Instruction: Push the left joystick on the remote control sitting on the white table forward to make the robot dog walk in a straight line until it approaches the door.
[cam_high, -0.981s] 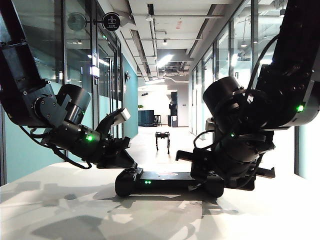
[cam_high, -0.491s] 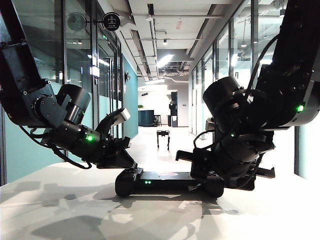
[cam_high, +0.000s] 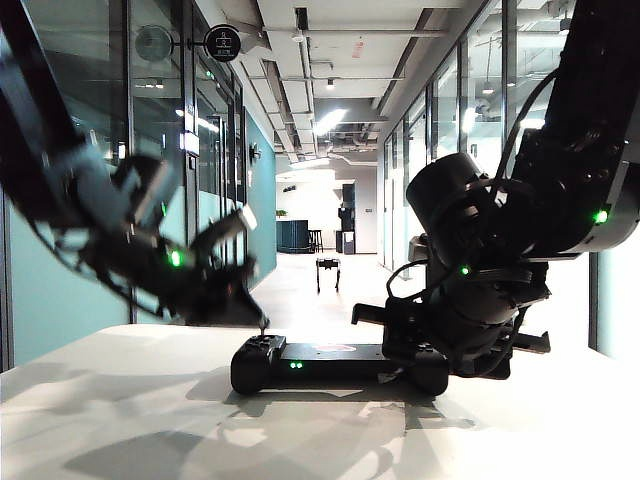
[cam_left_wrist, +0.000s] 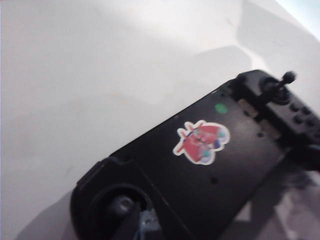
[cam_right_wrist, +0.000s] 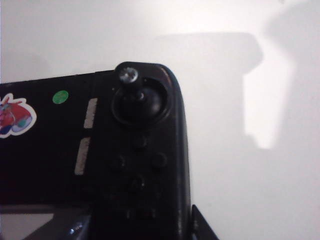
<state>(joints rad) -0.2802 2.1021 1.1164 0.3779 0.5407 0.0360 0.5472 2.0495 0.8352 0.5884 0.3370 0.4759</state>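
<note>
The left end effector (cam_high: 255, 318) hovers just above the left joystick (cam_high: 263, 330); its state I cannot tell. The right end effector (cam_high: 425, 352) clamps the remote control (cam_high: 320, 360) on the desk (cam_high: 120, 420).

Left arm (cam_high: 120, 240) motion-blurred, robot dog (cam_high: 327, 270) too small for detail, right gripper's jaws hidden behind the remote control (cam_high: 330, 362).
</note>
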